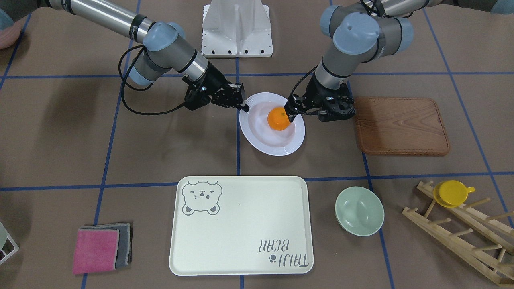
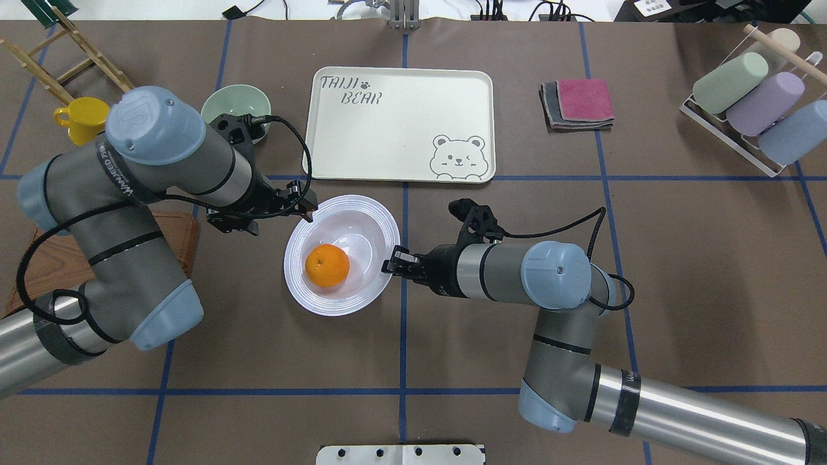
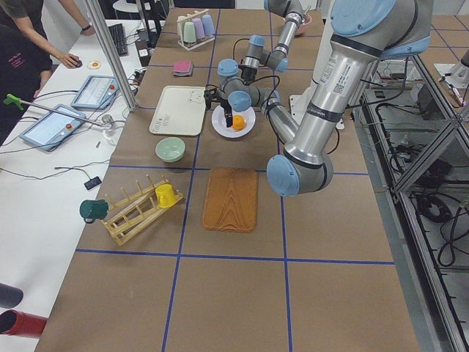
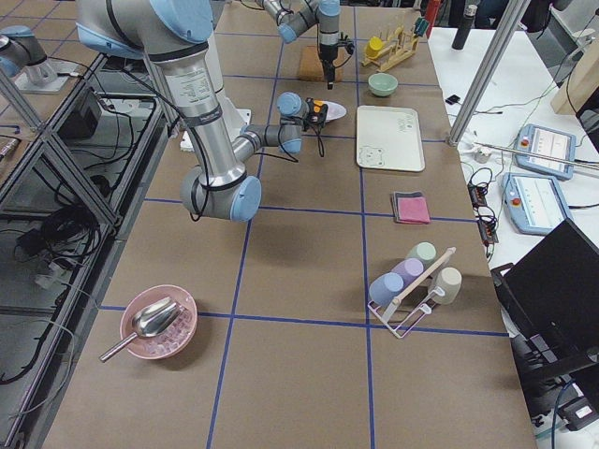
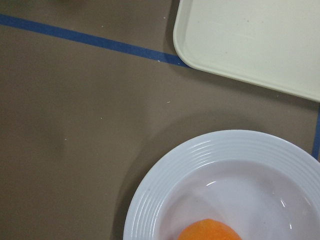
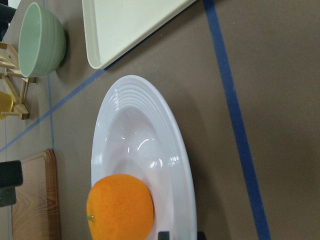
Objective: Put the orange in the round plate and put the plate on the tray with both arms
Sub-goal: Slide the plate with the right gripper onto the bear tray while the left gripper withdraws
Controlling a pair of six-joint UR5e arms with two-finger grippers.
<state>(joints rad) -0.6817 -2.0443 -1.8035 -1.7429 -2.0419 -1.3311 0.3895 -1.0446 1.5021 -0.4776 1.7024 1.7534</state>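
Observation:
The orange (image 1: 278, 119) lies in the white round plate (image 1: 261, 140), off-centre toward my left arm's side. The plate is held above the brown table between both arms. My right gripper (image 2: 389, 261) is at the plate's rim. In the right wrist view its fingertips (image 6: 164, 235) sit on either side of the rim, shut on it. My left gripper (image 2: 307, 210) hovers at the opposite rim, close to the orange, with its fingers apart and holding nothing. The cream bear tray (image 2: 400, 116) lies empty just beyond the plate.
A brown wooden board (image 1: 401, 125) lies beside my left arm. A pale-green bowl (image 1: 359, 210) sits next to the tray, with a wooden rack holding a yellow cup (image 1: 451, 193) further out. Folded pink and grey cloths (image 1: 102, 248) lie on the tray's other side.

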